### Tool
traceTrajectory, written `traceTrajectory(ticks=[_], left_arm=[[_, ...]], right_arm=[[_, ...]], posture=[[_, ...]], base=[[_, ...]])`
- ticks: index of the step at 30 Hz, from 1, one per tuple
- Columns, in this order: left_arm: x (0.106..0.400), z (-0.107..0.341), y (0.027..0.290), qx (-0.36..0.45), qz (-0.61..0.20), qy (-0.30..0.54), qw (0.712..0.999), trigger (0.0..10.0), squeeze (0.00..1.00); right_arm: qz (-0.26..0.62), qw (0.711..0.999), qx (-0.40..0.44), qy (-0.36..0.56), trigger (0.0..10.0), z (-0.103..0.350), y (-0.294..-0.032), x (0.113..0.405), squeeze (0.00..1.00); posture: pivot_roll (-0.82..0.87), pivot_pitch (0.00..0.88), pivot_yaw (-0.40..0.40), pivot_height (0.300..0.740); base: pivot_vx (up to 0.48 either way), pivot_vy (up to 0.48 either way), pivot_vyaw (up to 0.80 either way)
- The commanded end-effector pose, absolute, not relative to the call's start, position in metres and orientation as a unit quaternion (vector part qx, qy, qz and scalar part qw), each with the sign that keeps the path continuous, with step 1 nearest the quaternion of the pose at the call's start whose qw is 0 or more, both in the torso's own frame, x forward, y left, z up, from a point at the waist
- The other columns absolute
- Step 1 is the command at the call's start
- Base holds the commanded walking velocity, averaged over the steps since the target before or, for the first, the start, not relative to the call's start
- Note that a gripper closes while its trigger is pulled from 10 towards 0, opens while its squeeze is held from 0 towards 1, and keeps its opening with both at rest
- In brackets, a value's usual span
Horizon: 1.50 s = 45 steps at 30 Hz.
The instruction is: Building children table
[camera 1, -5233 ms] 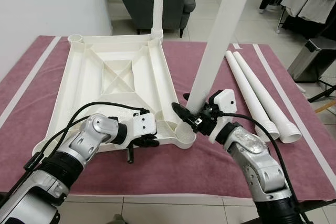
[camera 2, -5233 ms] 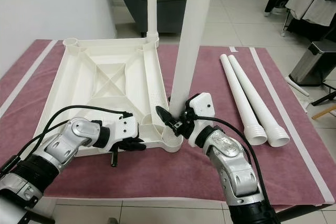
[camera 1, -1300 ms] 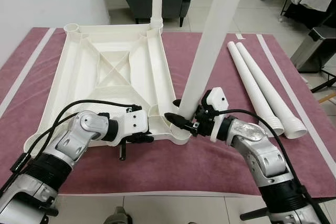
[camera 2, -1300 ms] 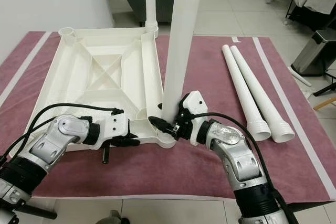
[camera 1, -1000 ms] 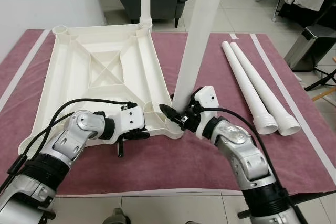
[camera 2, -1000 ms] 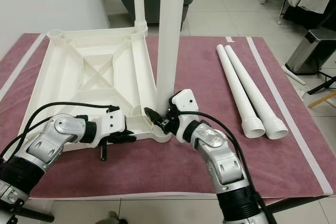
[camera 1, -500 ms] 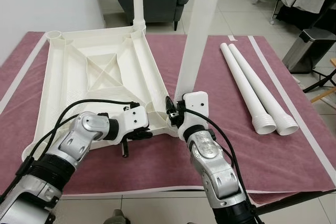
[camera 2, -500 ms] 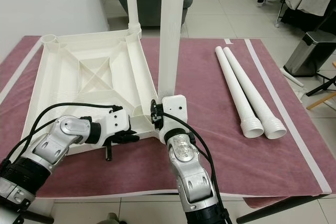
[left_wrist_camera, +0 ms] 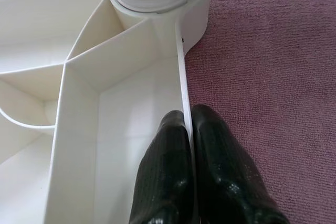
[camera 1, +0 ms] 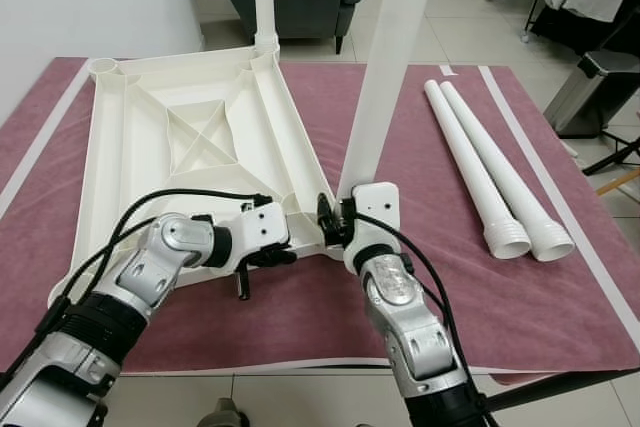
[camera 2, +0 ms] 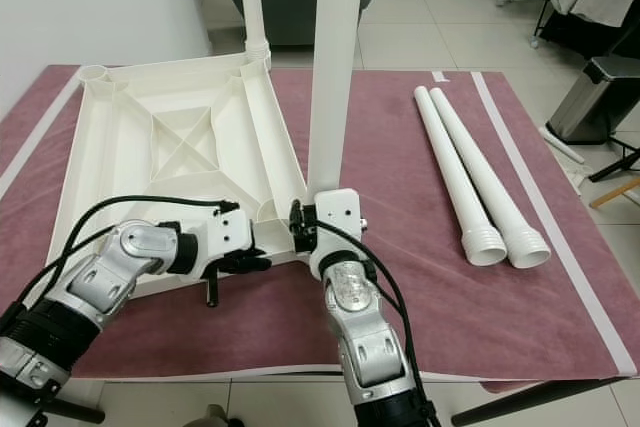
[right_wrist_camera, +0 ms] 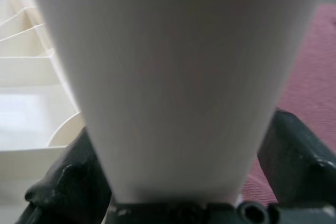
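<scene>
I see the upside-down white plastic tabletop point(camera 1: 190, 147) on the maroon mat point(camera 1: 560, 297), two legs standing with tops cut off, two loose. My left gripper point(left_wrist_camera: 188, 129) pinches its near rim; my right gripper point(right_wrist_camera: 178, 145) clasps the near white tube leg point(camera 1: 385, 77).

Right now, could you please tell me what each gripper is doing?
Left gripper: shut on the tabletop's near rim.
Right gripper: shut on the upright table leg at the near corner socket.

Maroon mat point(camera 1: 560, 317) carries tabletop point(camera 1: 180, 137), two legs point(camera 1: 490, 182).
</scene>
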<state>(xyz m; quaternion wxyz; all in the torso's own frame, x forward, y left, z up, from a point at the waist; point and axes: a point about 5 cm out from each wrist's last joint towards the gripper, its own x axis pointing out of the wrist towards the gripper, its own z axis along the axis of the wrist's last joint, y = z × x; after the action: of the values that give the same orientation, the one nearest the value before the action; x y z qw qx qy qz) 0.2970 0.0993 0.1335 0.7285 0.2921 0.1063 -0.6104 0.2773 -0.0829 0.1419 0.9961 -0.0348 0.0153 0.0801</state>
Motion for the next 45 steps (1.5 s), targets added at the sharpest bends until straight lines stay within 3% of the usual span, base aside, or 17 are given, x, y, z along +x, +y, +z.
traceTrajectory(ticks=[1, 7, 9, 13, 21, 29, 30, 32, 33, 38, 39, 45], left_arm=[[0.292, 0.145, 0.093, 0.292, -0.641, 0.071, 0.706, 0.0, 0.00], [0.291, 0.145, 0.095, 0.295, -0.643, 0.072, 0.703, 0.0, 0.00], [0.289, 0.144, 0.097, 0.299, -0.647, 0.075, 0.697, 0.0, 0.00], [0.287, 0.144, 0.100, 0.303, -0.651, 0.078, 0.692, 0.0, 0.00], [0.278, 0.143, 0.108, 0.314, -0.665, 0.086, 0.672, 0.0, 0.00], [0.269, 0.145, 0.121, 0.329, -0.685, 0.091, 0.644, 0.0, 0.00], [0.268, 0.146, 0.123, 0.330, -0.686, 0.092, 0.642, 0.0, 0.00], [0.268, 0.146, 0.123, 0.330, -0.686, 0.092, 0.642, 0.0, 0.00], [0.267, 0.146, 0.124, 0.329, -0.686, 0.092, 0.643, 0.0, 0.00], [0.267, 0.146, 0.122, 0.324, -0.682, 0.090, 0.649, 0.0, 0.00], [0.268, 0.147, 0.116, 0.311, -0.678, 0.083, 0.661, 0.0, 0.00], [0.272, 0.150, 0.105, 0.293, -0.673, 0.068, 0.676, 0.0, 0.00]], right_arm=[[0.140, 0.989, -0.031, 0.025, 10.0, 0.138, -0.083, 0.276, 0.00], [0.218, 0.975, -0.046, -0.021, 10.0, 0.157, -0.089, 0.276, 0.00], [0.288, 0.954, -0.074, -0.044, 10.0, 0.171, -0.095, 0.276, 0.00], [0.341, 0.933, -0.105, -0.053, 10.0, 0.178, -0.101, 0.277, 0.00], [0.425, 0.894, -0.137, -0.037, 10.0, 0.179, -0.106, 0.277, 0.00], [0.502, 0.857, -0.117, -0.005, 10.0, 0.176, -0.104, 0.278, 0.00], [0.511, 0.852, -0.112, -0.003, 5.5, 0.176, -0.103, 0.280, 0.00], [0.511, 0.852, -0.112, -0.003, 5.5, 0.176, -0.103, 0.280, 0.00], [0.517, 0.850, -0.105, -0.001, 0.0, 0.176, -0.101, 0.282, 0.00], [0.516, 0.852, -0.086, 0.004, 0.0, 0.173, -0.099, 0.284, 0.00], [0.482, 0.872, -0.075, 0.021, 0.0, 0.166, -0.100, 0.287, 0.00], [0.406, 0.909, -0.081, 0.047, 0.0, 0.155, -0.102, 0.291, 0.00]], posture=[[0.10, 0.061, 0.036, 0.740], [0.10, 0.061, 0.037, 0.740], [0.11, 0.062, 0.036, 0.740], [0.11, 0.063, 0.032, 0.740], [0.12, 0.064, 0.032, 0.740], [0.13, 0.062, 0.031, 0.740], [0.13, 0.061, 0.029, 0.740], [0.13, 0.061, 0.029, 0.740], [0.14, 0.061, 0.025, 0.740], [0.14, 0.060, 0.021, 0.740], [0.14, 0.058, 0.020, 0.740], [0.13, 0.054, 0.022, 0.740]], base=[[0.000, 0.000, 0.00], [0.000, 0.000, 0.00], [0.000, 0.000, 0.00], [0.000, 0.000, 0.00], [0.000, 0.000, 0.00], [0.000, 0.000, 0.00], [0.000, 0.000, 0.00], [0.000, 0.000, 0.00], [0.000, 0.000, 0.00], [0.000, 0.000, 0.00], [0.000, 0.000, 0.00], [0.000, 0.000, 0.00]])
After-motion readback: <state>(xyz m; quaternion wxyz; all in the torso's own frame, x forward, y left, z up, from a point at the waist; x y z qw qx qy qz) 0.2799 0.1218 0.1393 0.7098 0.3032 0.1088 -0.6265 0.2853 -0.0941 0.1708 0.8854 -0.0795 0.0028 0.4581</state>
